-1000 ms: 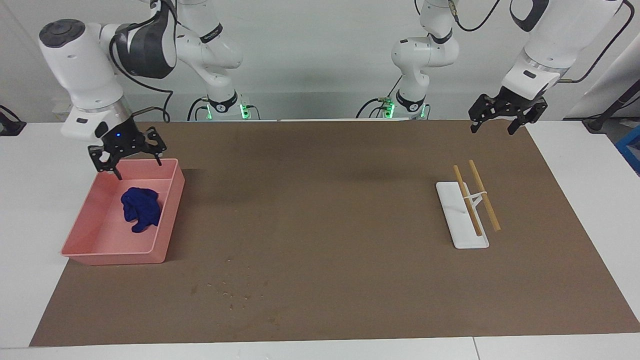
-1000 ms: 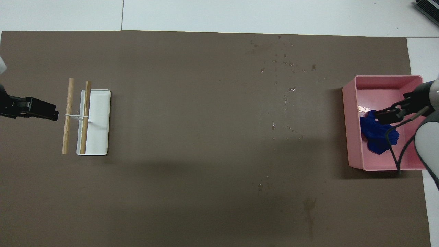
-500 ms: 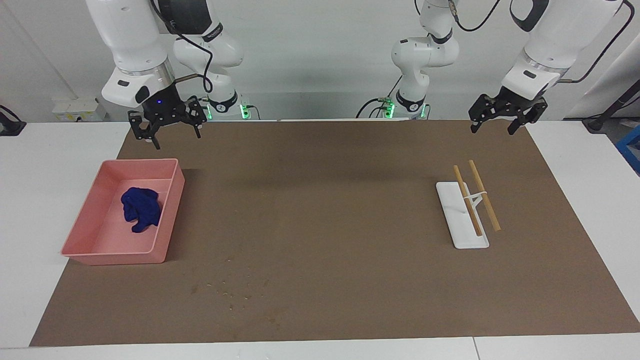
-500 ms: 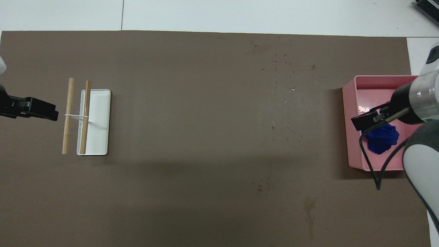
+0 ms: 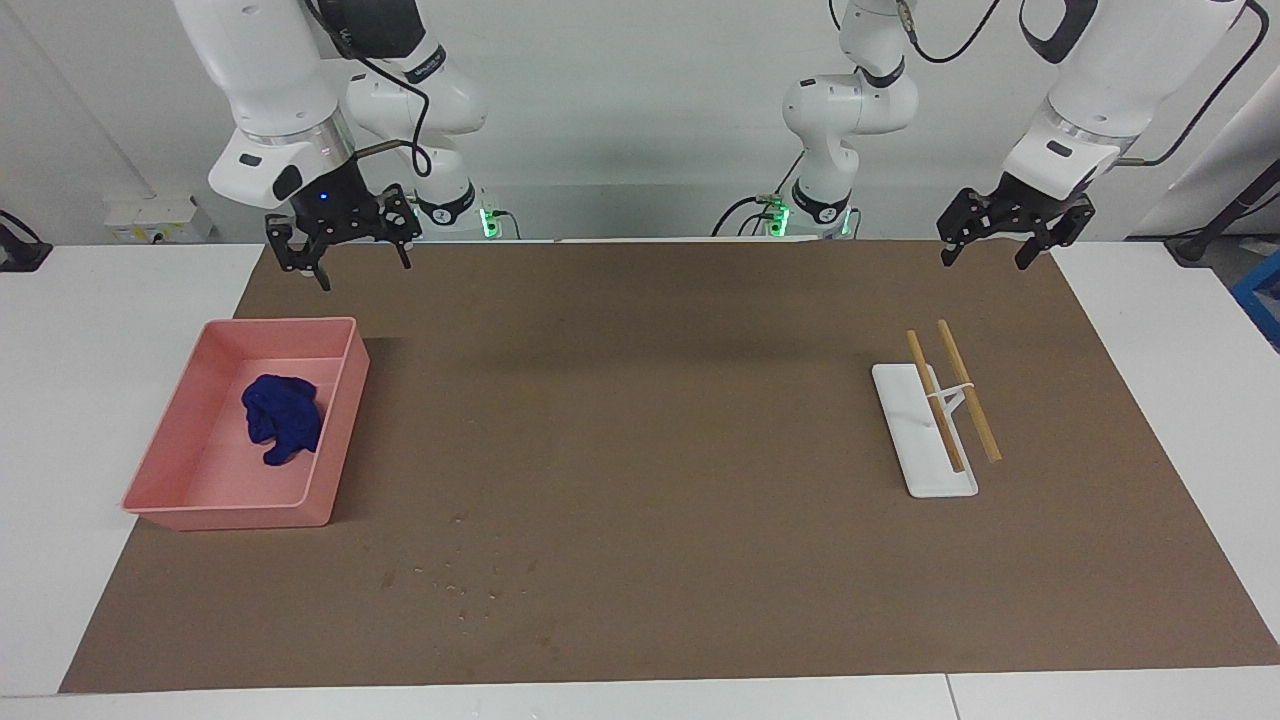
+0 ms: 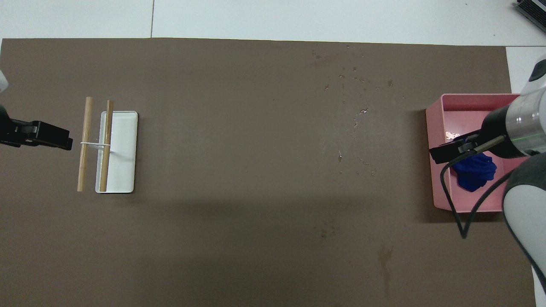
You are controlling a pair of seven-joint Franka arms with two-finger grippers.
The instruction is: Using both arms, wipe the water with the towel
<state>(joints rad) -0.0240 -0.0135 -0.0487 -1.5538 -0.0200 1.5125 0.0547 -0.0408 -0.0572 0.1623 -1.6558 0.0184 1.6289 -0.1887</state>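
The navy-blue towel point(image 5: 283, 417) lies crumpled in a pink tray point(image 5: 335, 400) at the right arm's end of the table; from overhead the towel point(image 6: 475, 172) is partly covered by the arm. My right gripper point(image 5: 350, 268) hangs open and empty, high above the tray's robot-side end, well clear of the towel; overhead, the right gripper point(image 6: 439, 153) overlaps the tray's rim. Small water droplets point(image 5: 460, 580) speckle the brown mat farther from the robots than the tray, also seen from overhead as droplets point(image 6: 354, 123). My left gripper point(image 5: 985, 262) waits open in the air at the left arm's end, shown overhead as the left gripper point(image 6: 64, 143).
A white slab point(image 5: 920, 440) carrying two wooden sticks point(image 5: 965, 390) lies on the mat at the left arm's end. The brown mat point(image 5: 640, 400) covers most of the white table. Faint stains mark the mat point(image 6: 384, 256) nearer the robots.
My right gripper has risen from well above the tray, upward and toward the middle of the table, with nothing in it. The towel stays in the tray. The left arm has not moved.
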